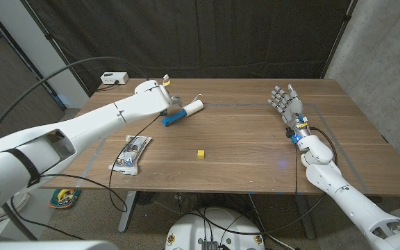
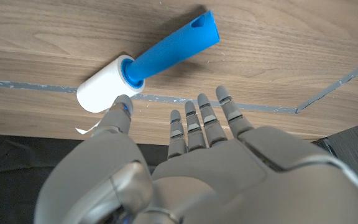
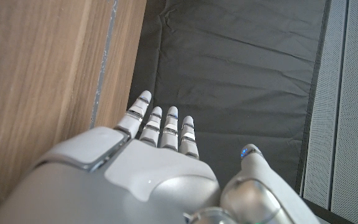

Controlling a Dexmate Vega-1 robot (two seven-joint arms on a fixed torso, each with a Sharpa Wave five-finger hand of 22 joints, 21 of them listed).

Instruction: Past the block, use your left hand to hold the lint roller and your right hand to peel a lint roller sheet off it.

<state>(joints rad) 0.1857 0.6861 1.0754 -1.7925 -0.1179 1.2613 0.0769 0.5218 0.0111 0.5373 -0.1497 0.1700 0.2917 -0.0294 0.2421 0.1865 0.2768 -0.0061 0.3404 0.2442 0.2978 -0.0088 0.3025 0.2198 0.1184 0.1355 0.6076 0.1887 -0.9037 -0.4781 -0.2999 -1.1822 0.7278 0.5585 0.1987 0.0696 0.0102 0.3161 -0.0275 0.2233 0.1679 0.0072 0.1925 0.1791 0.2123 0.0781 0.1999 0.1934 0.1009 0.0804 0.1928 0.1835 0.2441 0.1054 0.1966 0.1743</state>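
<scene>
Head view has the left hand [image 1: 164, 97] reaching far across the wooden table [image 1: 242, 149], hovering right over the lint roller [image 1: 183, 112], which lies on its side just under and ahead of the fingertips. Left wrist view shows that hand released, fingers [image 2: 199, 124] straight and apart, holding nothing; the thumb tip sits at the white roll end of the roller [image 2: 148, 62], touching it or nearly so, I cannot tell which. The blue handle points away from the palm, slanting across the wood, with a grey tape line running beneath the roll.

On the other side, the right hand [image 1: 285, 101] stands well apart from the roller, released as well, fingers [image 3: 160, 127] extended side by side and reaching toward the table's far edge and the dark curtain beyond.

Between the two hands, nearer the robot than either, sits the small yellow block [image 1: 201, 153]. A flat packet [image 1: 132, 153] lies beneath the left forearm, well back from that hand
</scene>
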